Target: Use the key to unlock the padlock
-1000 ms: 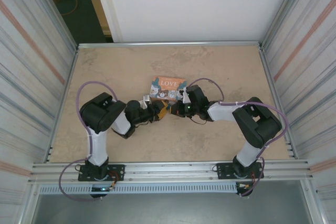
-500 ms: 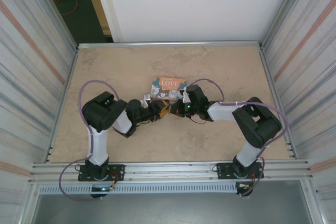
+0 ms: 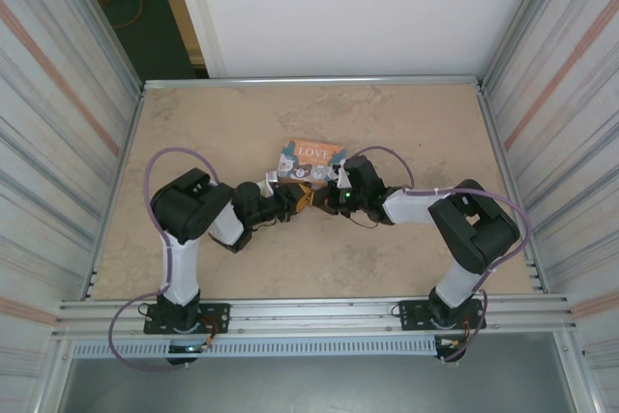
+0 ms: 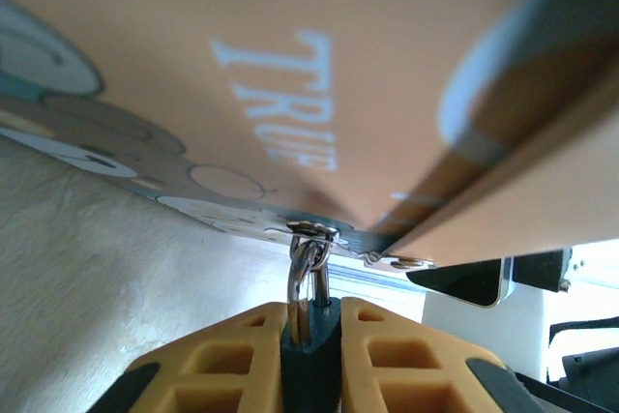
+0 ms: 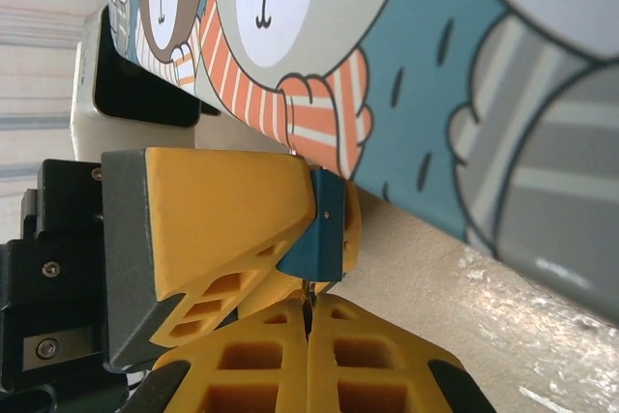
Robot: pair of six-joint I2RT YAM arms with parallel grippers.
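Well, tin [image 3: 311, 154] says "LOVE" and "TRUE" — left gripper [image 4: 311, 312] pinching padlock [image 4: 309, 340] at its 6 o'clock edge, right gripper [image 5: 309, 317] pressed together.

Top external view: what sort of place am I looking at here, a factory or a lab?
Probably a small robot test cell in a lab: a beige stone-patterned tabletop boxed in by striped, curtain-like side walls, with two black-and-white robot arms bolted to an aluminium rail.
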